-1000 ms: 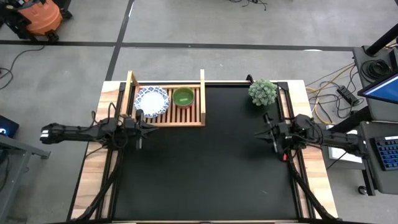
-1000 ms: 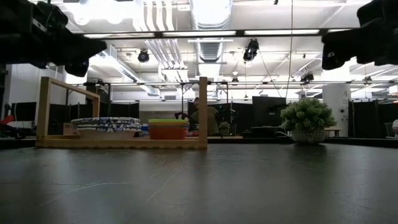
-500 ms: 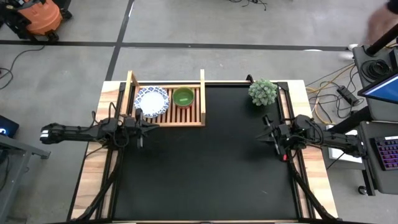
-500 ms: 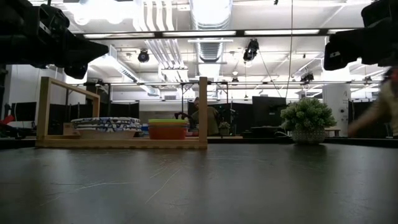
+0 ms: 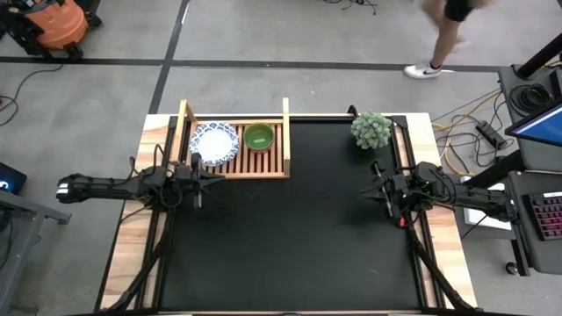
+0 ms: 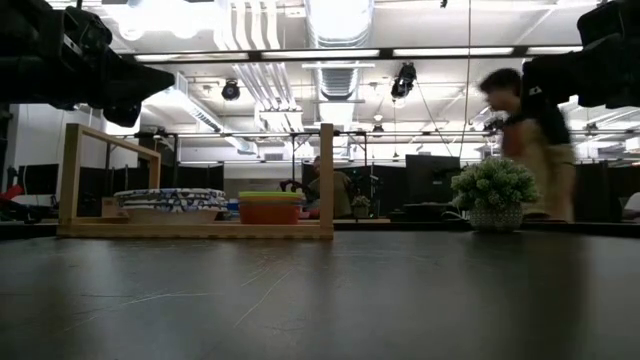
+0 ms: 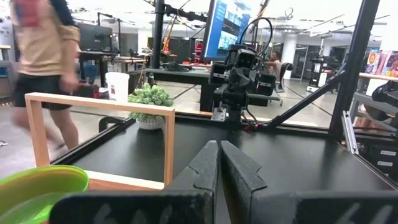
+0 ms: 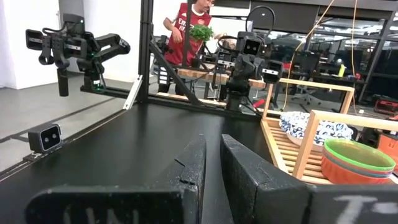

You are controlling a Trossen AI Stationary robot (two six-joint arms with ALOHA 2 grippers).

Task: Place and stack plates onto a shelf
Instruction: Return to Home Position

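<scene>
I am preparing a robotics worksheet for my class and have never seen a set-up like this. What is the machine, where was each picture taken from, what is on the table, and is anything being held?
This is a two-armed robot at a black table. One picture looks straight down, one looks level across the tabletop, and two come from cameras on the arms' wrists. The left gripper hovers by the wooden shelf, jaws shut. The right gripper hovers near the table's opposite side. Neither holds anything. On the shelf sit stacked blue-rimmed plates and, beside them, stacked bowls with a green one on top. A small potted plant stands near the far right corner. A person is on the floor beyond the table.
</scene>
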